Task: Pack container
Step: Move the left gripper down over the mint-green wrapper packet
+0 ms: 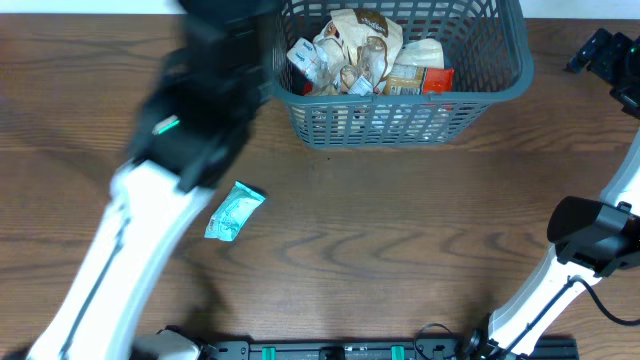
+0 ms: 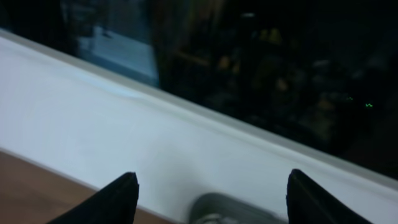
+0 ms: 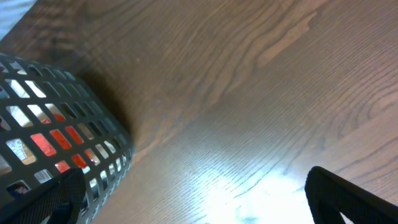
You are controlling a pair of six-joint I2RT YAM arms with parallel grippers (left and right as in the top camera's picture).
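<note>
The dark grey-blue lattice basket (image 1: 497,78) stands at the back middle of the table and holds several snack packets (image 1: 362,50). One light teal packet (image 1: 235,212) lies on the table in front of it, to the left. My left arm (image 1: 195,110) is raised and blurred just left of the basket. My left gripper (image 2: 211,186) is open and empty, facing a white wall, with the blurred basket rim (image 2: 233,211) below it. My right gripper (image 3: 193,183) is open and empty over bare table right of the basket corner (image 3: 93,149). It also shows in the overhead view (image 1: 603,52).
The table is dark wood (image 1: 400,230). A red packet (image 3: 53,140) shows through the basket's slots. My right arm's base (image 1: 585,240) stands at the front right. A dark window (image 2: 280,68) sits above the white wall (image 2: 93,124).
</note>
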